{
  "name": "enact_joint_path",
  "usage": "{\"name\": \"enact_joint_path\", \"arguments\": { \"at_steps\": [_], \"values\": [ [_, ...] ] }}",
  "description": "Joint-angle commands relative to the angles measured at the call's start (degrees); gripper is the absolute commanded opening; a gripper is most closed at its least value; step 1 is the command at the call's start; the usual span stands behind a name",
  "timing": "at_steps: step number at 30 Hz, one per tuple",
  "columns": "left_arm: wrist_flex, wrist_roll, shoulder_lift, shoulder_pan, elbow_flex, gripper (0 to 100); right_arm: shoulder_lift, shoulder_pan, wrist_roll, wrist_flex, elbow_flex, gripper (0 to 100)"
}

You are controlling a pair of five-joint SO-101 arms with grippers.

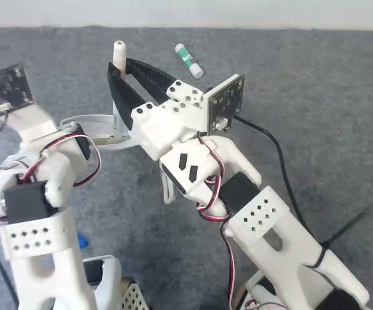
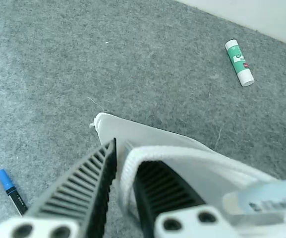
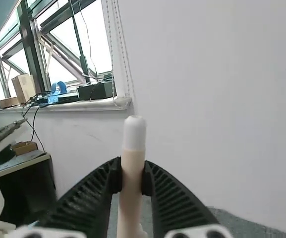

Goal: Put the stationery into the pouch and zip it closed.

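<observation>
My right gripper (image 1: 120, 64) (image 3: 132, 173) is shut on a cream-white pen (image 1: 118, 50) (image 3: 134, 136). It holds the pen upright above the table, over the white pouch (image 1: 108, 139) (image 2: 182, 153). My left gripper (image 2: 122, 148) is shut on the pouch's ribbed edge, high over the grey carpet. A green-and-white glue stick (image 1: 189, 60) (image 2: 239, 62) lies on the carpet beyond the pouch. A blue-capped pen (image 2: 8, 190) lies on the near side, and a bit of it shows beside the left arm (image 1: 83, 242). Both arms cover most of the pouch in the high view.
Grey carpet (image 1: 328, 97) covers the table, with free room at the right and far left. A black cable (image 1: 283, 168) runs across it beside the right arm. A pale wall (image 1: 238, 13) bounds the far edge.
</observation>
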Motion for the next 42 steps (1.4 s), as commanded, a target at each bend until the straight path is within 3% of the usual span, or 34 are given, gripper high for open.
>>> {"name": "enact_joint_path", "arguments": {
  "at_steps": [1,8,17,24,32,39,42],
  "values": [
    [-2.1,-0.5,-0.3,0.3,-0.6,1,-1.2,-0.5,0.0,-1.8,1.2,0.7],
    [-2.1,-0.5,-0.3,0.3,-0.6,1,-1.2,-0.8,0.4,-1.8,4.7,0.7],
    [-2.1,-0.5,-0.3,0.3,-0.6,1,-3.1,-7.8,13.1,-1.9,15.1,0.7],
    [-2.0,-0.5,-0.3,0.3,-0.6,1,-11.6,-9.5,13.5,-1.9,21.9,0.9],
    [-2.2,-0.5,-0.3,0.3,0.2,1,-10.4,-12.3,13.6,-1.3,22.6,1.2],
    [-2.2,-0.5,-0.3,0.3,0.2,1,-11.3,-13.8,18.5,2.6,23.7,21.8],
    [-2.2,-0.5,-0.3,0.3,0.2,1,-12.8,-15.6,19.7,5.8,23.7,23.0]
  ]
}}
